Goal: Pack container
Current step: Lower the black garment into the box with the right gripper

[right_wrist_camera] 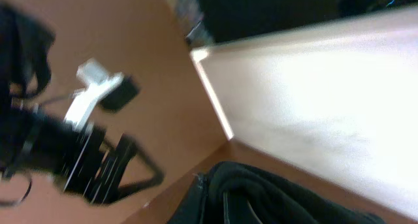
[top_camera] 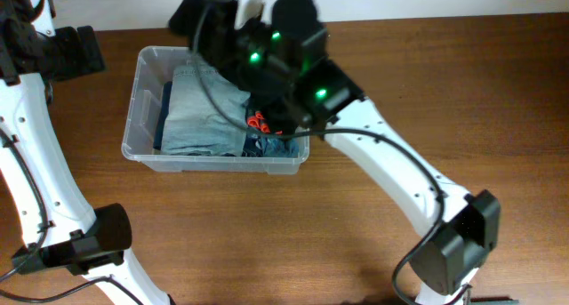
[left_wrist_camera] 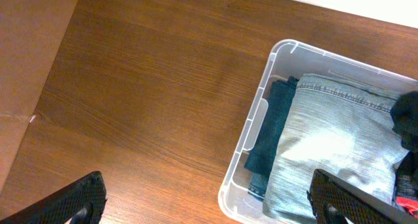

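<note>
The container is a clear plastic bin at the table's back left; it also shows in the left wrist view. Inside lie folded light jeans, a darker denim piece and something red. My right gripper is raised over the bin's far side and holds a black garment that hides its fingers. My left gripper is open and empty, above the table to the left of the bin.
A brown cardboard wall stands along the table's left side. The right arm's base sits at the front right and the left arm's base at the front left. Bare wood lies to the right of the bin.
</note>
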{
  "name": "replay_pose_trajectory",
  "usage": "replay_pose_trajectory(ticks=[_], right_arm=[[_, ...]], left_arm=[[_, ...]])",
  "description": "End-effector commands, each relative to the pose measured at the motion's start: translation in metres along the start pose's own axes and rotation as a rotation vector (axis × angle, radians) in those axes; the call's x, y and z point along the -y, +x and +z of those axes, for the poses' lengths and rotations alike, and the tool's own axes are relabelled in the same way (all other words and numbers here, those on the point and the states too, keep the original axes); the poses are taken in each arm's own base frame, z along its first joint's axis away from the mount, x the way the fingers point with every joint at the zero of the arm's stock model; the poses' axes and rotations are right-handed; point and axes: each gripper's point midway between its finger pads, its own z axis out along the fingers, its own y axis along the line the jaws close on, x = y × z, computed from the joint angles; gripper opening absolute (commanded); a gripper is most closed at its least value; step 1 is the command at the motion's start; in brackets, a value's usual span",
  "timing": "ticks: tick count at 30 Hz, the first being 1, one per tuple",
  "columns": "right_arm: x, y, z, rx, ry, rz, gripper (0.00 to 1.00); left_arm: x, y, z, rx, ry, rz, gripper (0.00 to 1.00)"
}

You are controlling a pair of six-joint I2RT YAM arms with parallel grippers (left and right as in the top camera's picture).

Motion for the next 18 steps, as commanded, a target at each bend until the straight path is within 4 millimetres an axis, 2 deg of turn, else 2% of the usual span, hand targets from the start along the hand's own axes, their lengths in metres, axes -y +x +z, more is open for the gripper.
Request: replay_pose_trajectory(ticks=[1,4,6,8,14,18], right_arm=[[-0.022,0.016,0.01,-0.033,-0.071,-0.001,0.04],[-0.028,0.014,0.01,-0.027,-0.103,-0.008,0.04],[-0.055,0.0,0.006,0.022,-0.236,-0.041,0.04],[-0.072,-0.007,0.006,0.055,-0.28,-0.033,0.04],[-0.086,-0.005,0.009,0.068,-0.289,-0.031,0.04],[-0.101,-0.011,0.004,0.092,-0.355,-0.031,0.04]], left_arm=[[-0.002,-0.003,-0.014,0.038,-0.003,-0.014,1.0],[-0.002,-0.003,-0.014,0.038,-0.003,-0.014,1.0],[-0.002,-0.003,-0.014,0.038,-0.003,-0.014,1.0],[-0.002,-0.003,-0.014,0.038,-0.003,-0.014,1.0],[-0.002,-0.003,-0.014,0.038,-0.003,-0.014,1.0],[-0.002,-0.003,-0.014,0.038,-0.003,-0.014,1.0]])
